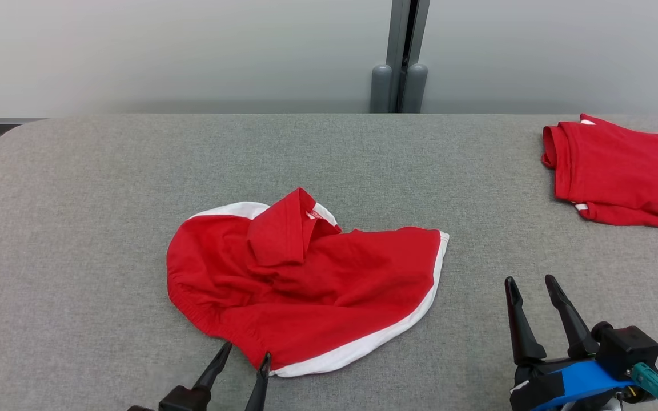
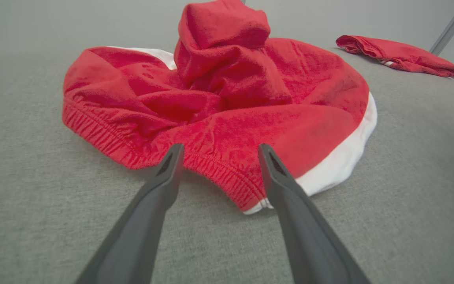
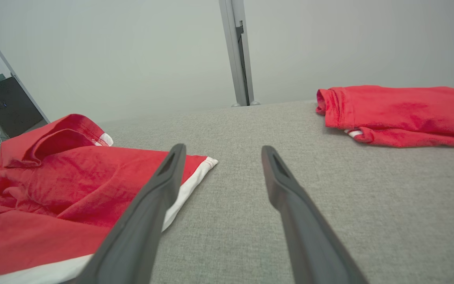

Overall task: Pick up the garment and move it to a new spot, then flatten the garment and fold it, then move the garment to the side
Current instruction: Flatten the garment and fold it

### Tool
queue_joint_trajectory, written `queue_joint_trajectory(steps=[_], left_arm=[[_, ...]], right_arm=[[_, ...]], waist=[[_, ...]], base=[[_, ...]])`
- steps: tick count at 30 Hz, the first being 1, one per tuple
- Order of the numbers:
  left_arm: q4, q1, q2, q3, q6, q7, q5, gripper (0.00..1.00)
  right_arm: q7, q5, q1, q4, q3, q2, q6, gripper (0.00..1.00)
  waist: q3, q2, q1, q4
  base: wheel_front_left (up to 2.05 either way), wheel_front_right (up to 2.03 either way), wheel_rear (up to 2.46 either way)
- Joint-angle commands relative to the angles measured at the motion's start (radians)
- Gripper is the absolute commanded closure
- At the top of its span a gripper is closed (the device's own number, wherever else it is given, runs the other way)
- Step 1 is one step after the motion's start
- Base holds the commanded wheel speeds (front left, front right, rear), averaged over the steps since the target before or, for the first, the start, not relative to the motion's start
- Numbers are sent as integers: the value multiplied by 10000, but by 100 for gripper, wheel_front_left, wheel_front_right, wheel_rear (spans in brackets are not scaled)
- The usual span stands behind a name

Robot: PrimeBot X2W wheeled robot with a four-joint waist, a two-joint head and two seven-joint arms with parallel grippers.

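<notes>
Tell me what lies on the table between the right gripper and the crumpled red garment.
Nothing but bare grey table: in the head view the right gripper stands open, apart from the crumpled garment.

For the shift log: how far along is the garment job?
Done: nothing on this piece; a second red garment lies folded at the right of the table. In hand: the left gripper, jaws open, is at the elastic hem of the crumpled garment, not gripping; the right gripper hovers open beside it. Left: lifting, moving, flattening, folding, setting aside.
</notes>
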Motion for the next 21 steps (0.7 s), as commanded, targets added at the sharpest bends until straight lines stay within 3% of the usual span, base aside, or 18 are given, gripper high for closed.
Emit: queue_joint_trajectory(steps=[1,21], left_arm=[[131,164,74,-141,-9,-25,-111,0],[1567,-635,85,-1224,-10,-25,-658,0]], right_arm=[[-34,-37,113,-27,-27,-16,5,0],[-34,-138,58,87,125,-17,3,0]], waist=[[10,-1,0,-27],[-6,-1,0,-290]], base=[[0,0,0],[0,0,0]])
